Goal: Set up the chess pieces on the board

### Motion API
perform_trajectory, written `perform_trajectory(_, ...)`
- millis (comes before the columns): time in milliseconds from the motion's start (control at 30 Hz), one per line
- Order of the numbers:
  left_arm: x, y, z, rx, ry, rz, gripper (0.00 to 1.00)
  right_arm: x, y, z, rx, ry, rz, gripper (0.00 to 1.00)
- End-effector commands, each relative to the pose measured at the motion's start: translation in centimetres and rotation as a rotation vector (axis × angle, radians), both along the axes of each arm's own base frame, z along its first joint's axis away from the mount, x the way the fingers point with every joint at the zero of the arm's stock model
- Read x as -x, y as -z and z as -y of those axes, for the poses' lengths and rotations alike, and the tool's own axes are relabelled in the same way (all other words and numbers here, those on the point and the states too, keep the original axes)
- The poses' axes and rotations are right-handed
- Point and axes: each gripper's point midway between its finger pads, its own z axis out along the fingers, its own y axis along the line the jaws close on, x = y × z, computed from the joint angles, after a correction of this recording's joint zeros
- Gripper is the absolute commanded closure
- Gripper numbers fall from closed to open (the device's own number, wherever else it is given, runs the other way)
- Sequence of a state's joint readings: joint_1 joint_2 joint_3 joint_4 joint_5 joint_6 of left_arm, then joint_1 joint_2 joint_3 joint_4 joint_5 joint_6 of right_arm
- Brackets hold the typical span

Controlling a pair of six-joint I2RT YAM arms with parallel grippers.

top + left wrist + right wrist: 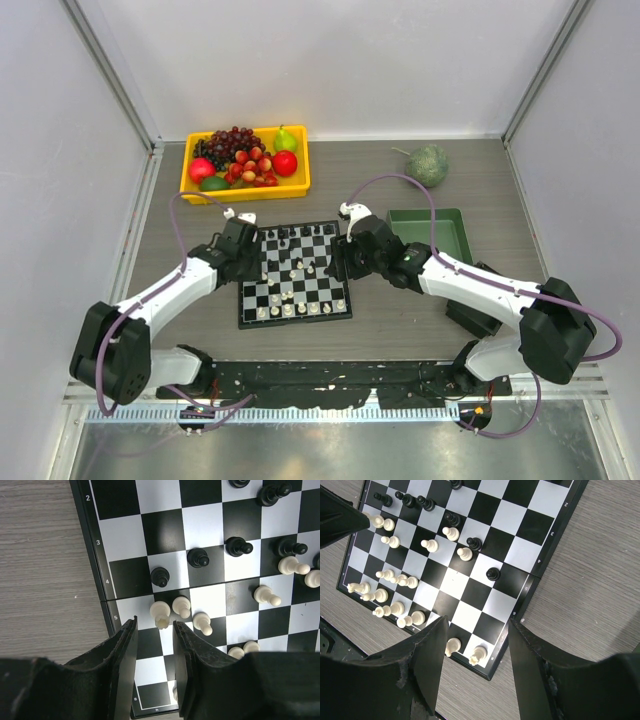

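The dark border of the small black-and-white checkered chessboard (102,562) carries white rank numerals 2, 3, 4 and 5 (one more, lower down, is unclear).

1 board (520,527), 2 trays (245,190) (440,235), approx. 15 white pcs (465,554), 7+ black pcs (492,573).

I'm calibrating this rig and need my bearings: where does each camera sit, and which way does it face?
Top external: above and behind the arms, looking down at the table; both arms and bases show, the board between them.
Left wrist: on the left arm, looking down at the board's left edge; the open left gripper shows at bottom.
Right wrist: on the right arm, looking down at the board's right edge; the open right gripper shows at bottom.
Shared: both wrist views show the board and white chess pieces.
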State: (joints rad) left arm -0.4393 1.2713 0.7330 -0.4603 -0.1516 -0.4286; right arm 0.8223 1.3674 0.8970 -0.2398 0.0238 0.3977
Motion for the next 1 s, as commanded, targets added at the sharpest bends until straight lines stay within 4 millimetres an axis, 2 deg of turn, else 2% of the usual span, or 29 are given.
perform_trajectory(0,-2.1,-1.6,0.9,0.031,0.014,0.064,0.61,-0.6,-2.2,-0.3,-0.047,0.01,0.055,0.43)
perform_trajectory(333,-3.1,-1.9,0.8,0.036,0.019,0.08,0.62,-0.6,-2.0,-0.2,-0.043,0.009,0.052,0.43)
perform_trajectory(667,-2.7,-0.8,1.2,0.048,0.035,0.044,0.67,-0.7,-1.9,-0.2,-0.041,0.01,0.05,0.43)
perform_trajectory(967,-2.5,-0.6,1.0,0.033,0.034,0.031,0.7,-0.7,-1.9,-0.2,-0.041,0.012,0.05,0.43)
